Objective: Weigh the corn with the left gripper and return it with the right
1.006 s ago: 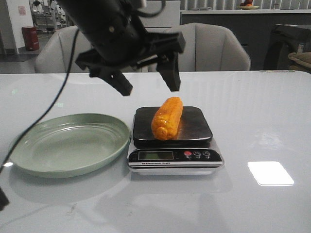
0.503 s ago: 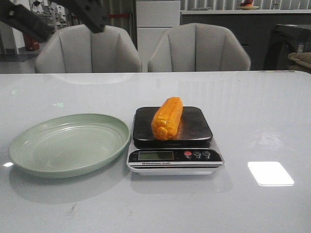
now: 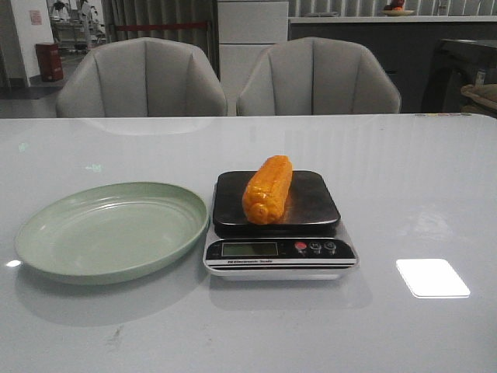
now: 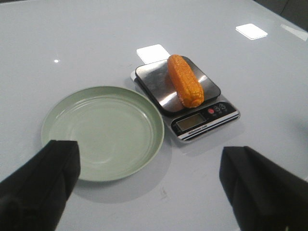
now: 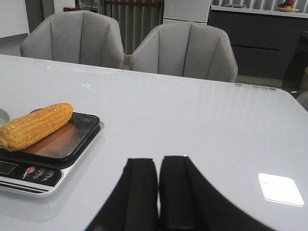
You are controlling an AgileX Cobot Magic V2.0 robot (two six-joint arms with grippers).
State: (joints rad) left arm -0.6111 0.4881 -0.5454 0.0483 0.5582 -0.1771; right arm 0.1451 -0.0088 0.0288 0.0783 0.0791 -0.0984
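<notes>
The corn (image 3: 267, 189) lay lengthwise on the scale (image 3: 278, 222) beside the green plate (image 3: 110, 230) on the counter (image 3: 404, 179), my left gripper (image 4: 144, 180) pulled away with jaws spread, so I judged weighing done and the right gripper (image 5: 158, 187), jaws part open and empty, needed to open and reach it.

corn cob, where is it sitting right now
In the front view the corn cob lies on the dark platform of the kitchen scale, left of its centre, near mid-table. The empty green plate sits just left of the scale.
</notes>
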